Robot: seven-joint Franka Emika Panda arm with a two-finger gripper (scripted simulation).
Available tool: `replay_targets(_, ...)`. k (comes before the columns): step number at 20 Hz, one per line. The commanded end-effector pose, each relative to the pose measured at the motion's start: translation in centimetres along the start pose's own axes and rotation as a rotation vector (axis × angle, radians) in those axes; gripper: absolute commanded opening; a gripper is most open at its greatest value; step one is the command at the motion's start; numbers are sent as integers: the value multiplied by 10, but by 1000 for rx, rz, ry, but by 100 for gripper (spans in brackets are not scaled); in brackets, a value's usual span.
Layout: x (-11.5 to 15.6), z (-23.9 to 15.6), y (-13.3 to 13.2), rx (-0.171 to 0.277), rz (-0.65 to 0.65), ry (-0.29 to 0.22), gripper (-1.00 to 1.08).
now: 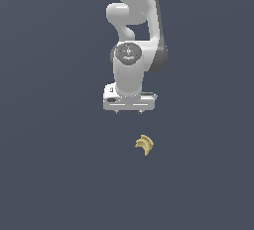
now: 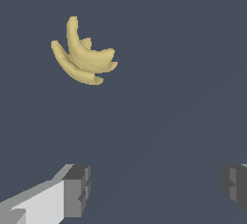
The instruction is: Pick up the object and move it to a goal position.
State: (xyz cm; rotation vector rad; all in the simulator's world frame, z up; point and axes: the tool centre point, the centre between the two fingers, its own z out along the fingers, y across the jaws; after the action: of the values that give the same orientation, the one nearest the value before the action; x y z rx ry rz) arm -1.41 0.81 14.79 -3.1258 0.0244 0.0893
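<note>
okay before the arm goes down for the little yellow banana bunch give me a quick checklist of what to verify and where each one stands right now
1. Gripper open: ok. In the wrist view the two fingers stand wide apart with nothing between them.
2. Banana bunch in sight: ok. It shows whole in both views.
3. Bunch free to be picked: ok. It lies alone on the dark floor, nothing touching it.
4. Gripper lined up over the bunch: not ok. In the wrist view the bunch sits outside the gap between the fingers; in the exterior view it lies toward the exterior view's right of the gripper.
5. Height above the floor: cannot tell.
6. Goal position: cannot tell. No marker shows.
</note>
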Motion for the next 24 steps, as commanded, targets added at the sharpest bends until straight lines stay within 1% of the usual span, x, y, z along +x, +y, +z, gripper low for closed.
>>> replay_targets(1, 0, 0, 0, 0, 0, 0, 100)
replay_targets(9, 0, -1, -1, -20, -43, -11, 100)
replay_targets(16, 2, 0, -2, -21, -54, -11, 100)
replay_targets(20, 7, 2, -5, -23, -92, -9, 100)
replay_targets(24, 16, 5, -11, -26, -157, -5, 100)
